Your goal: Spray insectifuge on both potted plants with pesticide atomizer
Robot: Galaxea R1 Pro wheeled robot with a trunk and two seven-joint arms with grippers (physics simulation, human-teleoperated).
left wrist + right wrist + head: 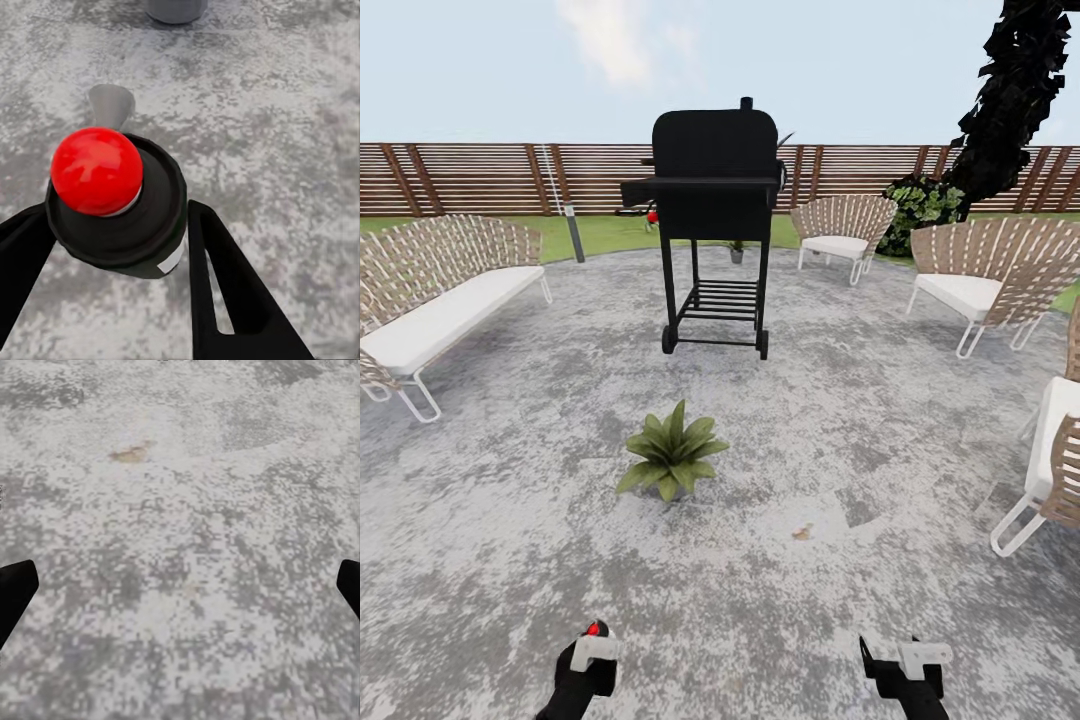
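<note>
Left gripper (593,652) jaws pinching atomizer (112,202) – plant (672,452) dead ahead, slightly right; right gripper (905,660) jaws spread, empty.

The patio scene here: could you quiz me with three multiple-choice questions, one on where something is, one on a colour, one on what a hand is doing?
1. Where is the nearer potted plant?
A. on the bench
B. on the paving in front of the grill
C. on the lawn

2. What colour is the top of the pesticide atomizer?
A. blue
B. yellow
C. red

3. What is the left gripper doing?
A. holding the atomizer
B. gripping a chair
C. hanging empty

Answers: 1 B, it sits on the grey paving before the black grill. 2 C, a red knob crowns it. 3 A, both fingers flank the bottle.
</note>
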